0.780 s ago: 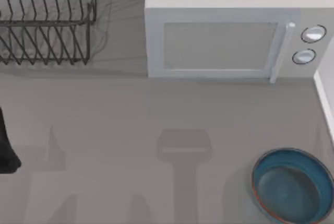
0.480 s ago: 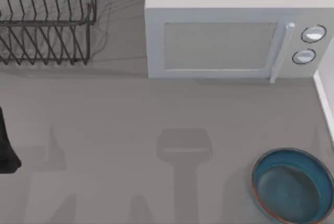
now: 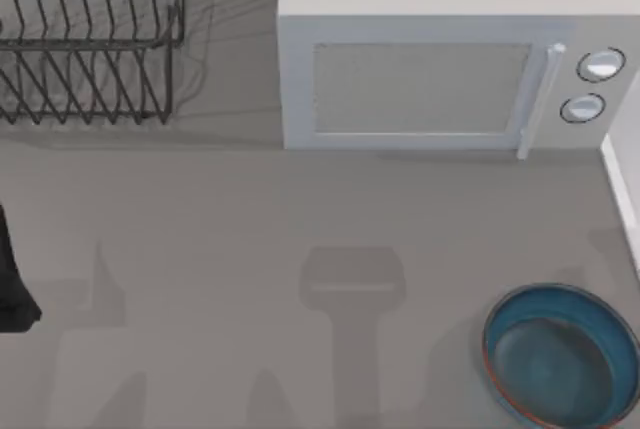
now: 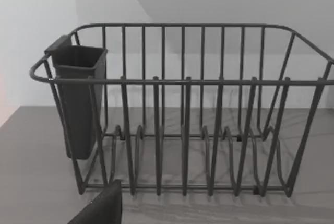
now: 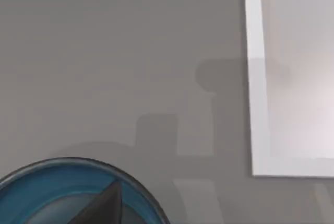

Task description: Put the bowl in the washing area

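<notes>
Nothing on the table has moved since the earlier frames: the blue bowl sits untouched at lower right, far from the dish rack at upper left. My left arm waits at the left edge; whether either gripper is wide or closed, I cannot tell.

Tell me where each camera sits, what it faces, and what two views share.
Top view: above the table, looking down on rack, microwave and bowl; dark left arm at its left edge.
Left wrist view: faces the rack; a dark tool part shows.
Right wrist view: faces the bowl; a dark tool tip shows.
Shared: top and right wrist views both show the bowl.
</notes>
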Motion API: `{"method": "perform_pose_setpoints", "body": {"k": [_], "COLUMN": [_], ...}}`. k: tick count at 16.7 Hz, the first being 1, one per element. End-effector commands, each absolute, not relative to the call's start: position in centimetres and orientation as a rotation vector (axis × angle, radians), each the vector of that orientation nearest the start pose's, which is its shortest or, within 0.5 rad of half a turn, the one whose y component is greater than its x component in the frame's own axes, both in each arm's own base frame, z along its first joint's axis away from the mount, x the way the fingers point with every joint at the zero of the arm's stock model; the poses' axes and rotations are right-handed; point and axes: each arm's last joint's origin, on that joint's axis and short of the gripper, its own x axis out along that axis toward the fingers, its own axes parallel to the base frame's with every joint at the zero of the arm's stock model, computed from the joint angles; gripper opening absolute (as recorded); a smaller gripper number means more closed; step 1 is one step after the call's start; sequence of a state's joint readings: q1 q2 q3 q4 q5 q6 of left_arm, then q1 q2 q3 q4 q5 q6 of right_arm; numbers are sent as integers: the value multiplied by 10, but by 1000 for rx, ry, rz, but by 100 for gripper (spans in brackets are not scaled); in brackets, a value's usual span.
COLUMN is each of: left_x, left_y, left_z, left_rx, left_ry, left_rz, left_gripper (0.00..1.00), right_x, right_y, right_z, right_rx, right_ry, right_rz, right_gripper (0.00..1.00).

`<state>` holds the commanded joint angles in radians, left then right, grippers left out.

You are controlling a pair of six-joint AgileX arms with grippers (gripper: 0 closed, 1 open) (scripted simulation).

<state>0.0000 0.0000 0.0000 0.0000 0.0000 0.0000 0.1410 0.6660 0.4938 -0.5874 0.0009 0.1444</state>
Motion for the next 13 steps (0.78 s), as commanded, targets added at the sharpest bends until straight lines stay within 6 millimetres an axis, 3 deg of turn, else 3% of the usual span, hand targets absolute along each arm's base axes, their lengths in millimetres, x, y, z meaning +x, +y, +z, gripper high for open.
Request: {"method": "perform_pose_setpoints", "body": {"k": [4, 7, 13], "left_x": [106, 106, 106], "left_y": [-1, -1, -1], "left_z": [160, 160, 160], "left_rx": [0, 0, 0], "left_ry": [0, 0, 0], "left_rz": [0, 0, 0], "left_gripper": [100, 100, 100], "right_x": [174, 197, 219], "right_y": [37, 51, 67], "right_z": [221, 226, 229], "right_rx": [67, 41, 8], "right_ry": [1175, 1388, 1571], "right_rz": [56, 28, -8], "right_gripper": [100, 100, 100]}}
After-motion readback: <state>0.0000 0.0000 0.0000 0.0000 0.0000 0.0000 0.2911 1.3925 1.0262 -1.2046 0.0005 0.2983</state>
